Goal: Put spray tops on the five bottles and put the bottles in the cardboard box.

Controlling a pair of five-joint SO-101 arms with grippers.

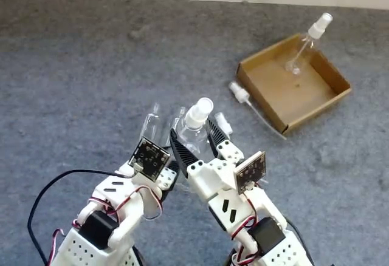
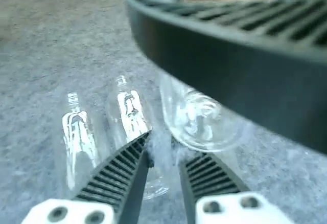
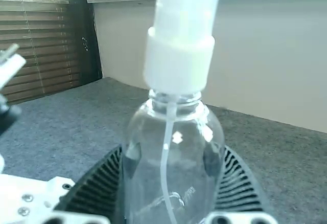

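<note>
And here's the bottle (image 3: 171, 147), upright near the middle of the table's (image 1: 73, 65) near edge. A white spray top (image 3: 180, 55) sits on its neck and the right claw (image 1: 196, 137) is clamped around its body. The left claw (image 2: 164, 151) waits just beside, fingers narrowly apart, holding nothing. Two bare bottles (image 2: 76, 132) lie close by. Toward the far right corner, the cardboard box (image 1: 260, 101) holds one capped bottle (image 1: 304, 47), with a loose spray top (image 1: 239, 92) beside it. Our worry is the smooth clear wall twisting in that grip, or the top lifting off if it's only resting. We can't tell whether it's threaded down, and the bottle's base is cut off.
</note>
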